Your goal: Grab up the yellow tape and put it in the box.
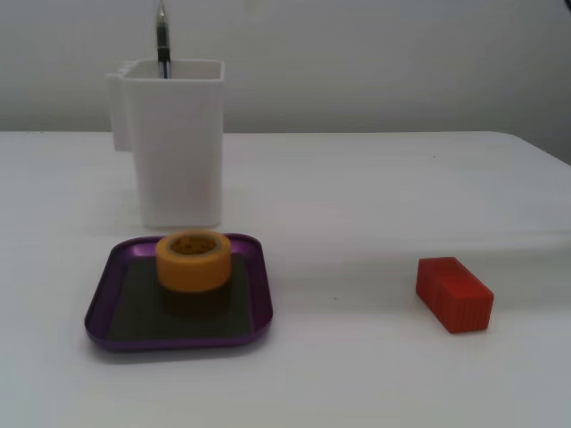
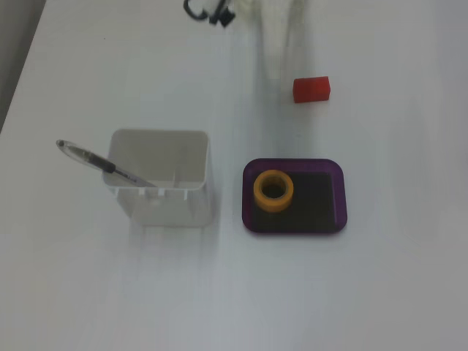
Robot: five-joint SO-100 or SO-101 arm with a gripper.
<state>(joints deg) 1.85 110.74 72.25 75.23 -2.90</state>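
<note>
The yellow tape (image 1: 194, 260) lies flat, hole up, inside the purple box (image 1: 260, 294), toward the back of its dark bottom. From above, the tape (image 2: 273, 191) sits in the left half of the box (image 2: 340, 196). Nothing touches the tape. My gripper (image 2: 276, 51) shows only as a pale motion-blurred shape at the top edge of the fixed view from above, well away from the box. Its jaws are too blurred to read. The low fixed view shows no gripper at all.
A tall white container (image 1: 174, 143) holding a pen (image 1: 162, 40) stands just behind the box; from above the container (image 2: 161, 179) is left of it. A red ribbed block (image 1: 453, 293) lies to the right, also seen from above as the red block (image 2: 311, 89).
</note>
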